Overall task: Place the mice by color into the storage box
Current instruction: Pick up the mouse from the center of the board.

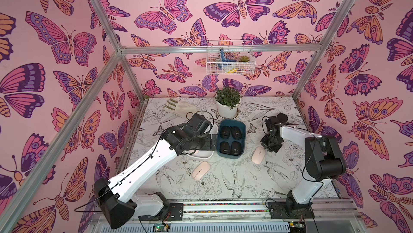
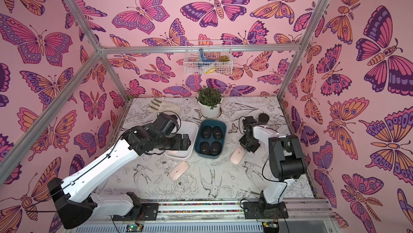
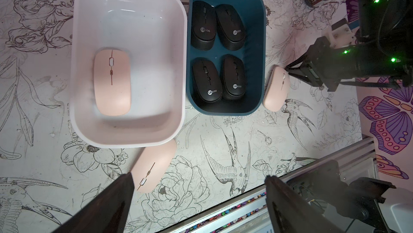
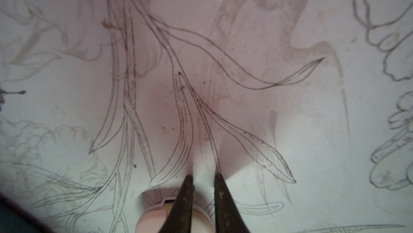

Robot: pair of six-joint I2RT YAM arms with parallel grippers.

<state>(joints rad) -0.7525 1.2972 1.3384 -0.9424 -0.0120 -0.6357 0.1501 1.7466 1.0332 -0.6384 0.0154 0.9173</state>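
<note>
Two loose pink mice (image 1: 201,170), long axes diagonal; left pincer (image 3: 199,177) wide, empty; right pincer (image 4: 203,177) barely apart.

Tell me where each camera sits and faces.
Top views: high above the arms' bases, looking down over the table; left arm and right arm show.
Left wrist: above the white box and blue box, looking down; open left tool shows.
Right wrist: close above the table, facing it; right tool shows at a pink mouse.
Shared: both wrist views catch that mouse.
</note>
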